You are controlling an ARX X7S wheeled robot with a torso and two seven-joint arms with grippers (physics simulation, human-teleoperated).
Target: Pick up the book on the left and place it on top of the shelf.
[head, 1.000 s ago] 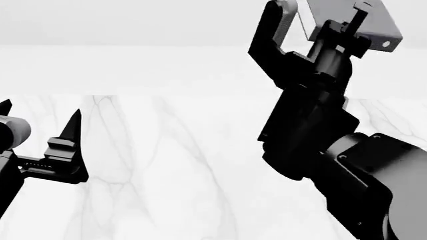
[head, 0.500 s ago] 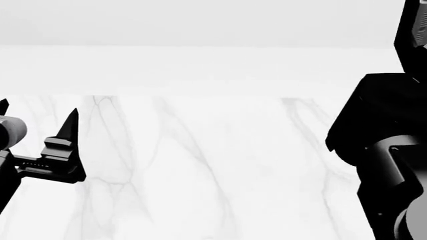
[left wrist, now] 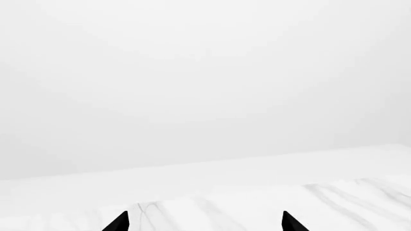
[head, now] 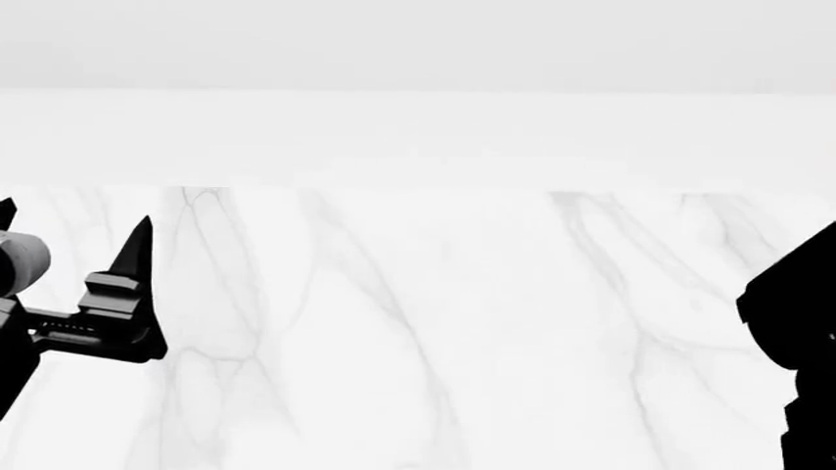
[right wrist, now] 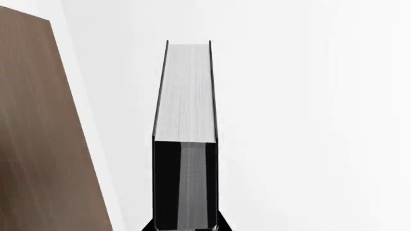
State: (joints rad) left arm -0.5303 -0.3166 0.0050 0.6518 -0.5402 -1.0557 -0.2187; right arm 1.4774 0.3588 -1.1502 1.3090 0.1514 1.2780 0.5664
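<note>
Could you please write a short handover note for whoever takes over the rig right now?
Right gripper: shut on the book, which it holds in the air; only its arm shows at the head view's right edge.
Left gripper: open, holding nothing, over the marble table.
The shelf: a brown panel shows beside the book in the right wrist view, apart from it.
Done: book picked up.
Left: set it on top of the shelf, then release.

My book (right wrist: 185, 144) shows matt black covers and pale, finely lined paper edges. The shelf (right wrist: 45, 139) panel looks like brown, matt wood grain. White veined marble table (head: 418, 333), smooth.
</note>
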